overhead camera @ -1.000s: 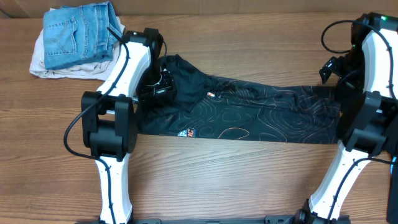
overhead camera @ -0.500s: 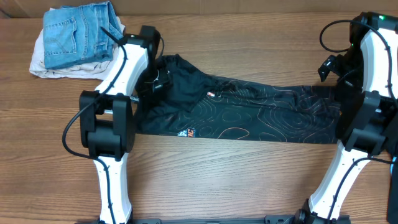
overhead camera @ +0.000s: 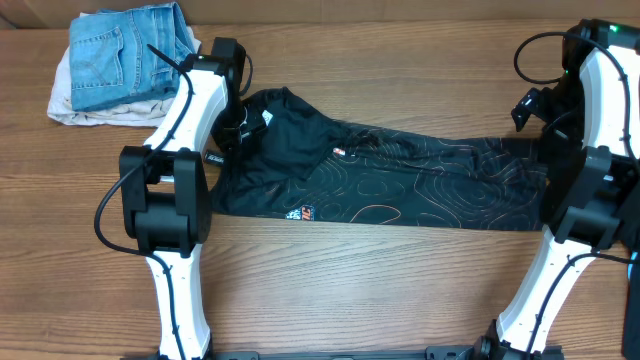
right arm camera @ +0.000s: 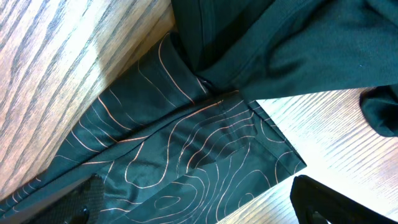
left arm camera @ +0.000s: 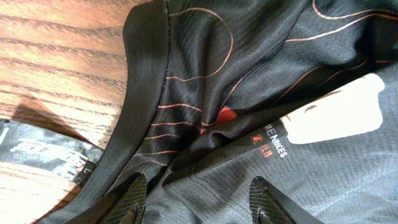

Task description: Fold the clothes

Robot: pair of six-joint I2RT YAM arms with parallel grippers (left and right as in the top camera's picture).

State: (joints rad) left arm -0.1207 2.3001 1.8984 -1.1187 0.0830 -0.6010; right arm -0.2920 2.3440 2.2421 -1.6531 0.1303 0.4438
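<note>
My left gripper (left arm camera: 200,196) is down on the left end of the jersey (overhead camera: 400,180). Its jaws are released and stand part-way apart. A wrinkled fold of black cloth lies between the tips, and I see no pinch on it. Just ahead of those jaws, to the right, is a white label (left arm camera: 336,115) with small red characters beside it. Ahead and to the left, the dark hem band (left arm camera: 146,93) curves over bare wood.

My right gripper (right arm camera: 199,199) is over the jersey's right end with its jaws spread wide and nothing between them. Orange-lined cloth lies under and ahead of them, with a plain black fold further ahead. The tips don't touch the fabric.

The jersey lies lengthwise on the table (overhead camera: 350,290) between the two arms, flat on the right and rumpled by the left jaws. Folded jeans (overhead camera: 125,50) on a pale cloth (overhead camera: 65,100) sit out past the left jaws, apart from the jersey.
</note>
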